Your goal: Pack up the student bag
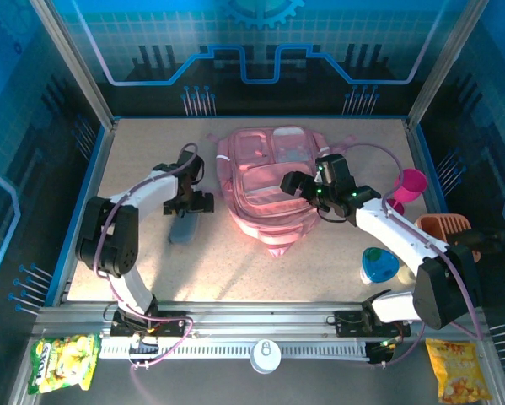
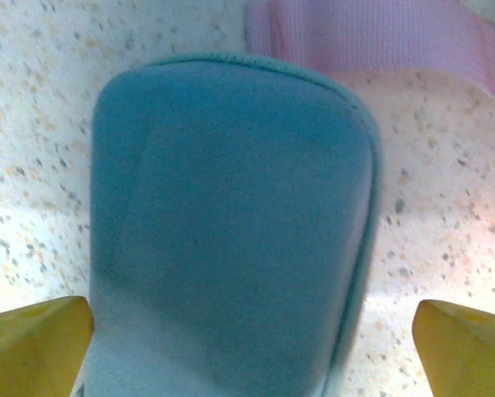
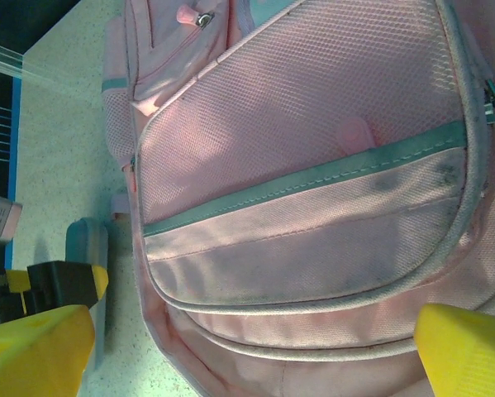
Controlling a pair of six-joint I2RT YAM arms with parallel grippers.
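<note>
Bag (image 1: 269, 190) is seen lying flat at the upper middle of the top view, front pockets up, on the speckled table (image 1: 134, 152). Near its left side, with a gap between, a grey-blue pouch (image 1: 183, 228) is found. The left gripper (image 2: 249, 335) is held over that pouch with its fingers spread wide, one at each lower corner of the left wrist view. The pouch lies between them and no contact is shown. The right gripper (image 3: 249, 351) is likewise spread wide and is poised over the bag's front pocket, with nothing grasped.

The step in hand is judged to be the pick-up of the pouch, with the bag to be opened or steadied by the right arm. No open pocket mouth is made out, so an early stage is assumed. For the next move, the left fingers are to be lowered astride the pouch and closed across its width. A zip pull (image 3: 199, 16), seen at the upper left of the right wrist view, is likely to be needed first.
</note>
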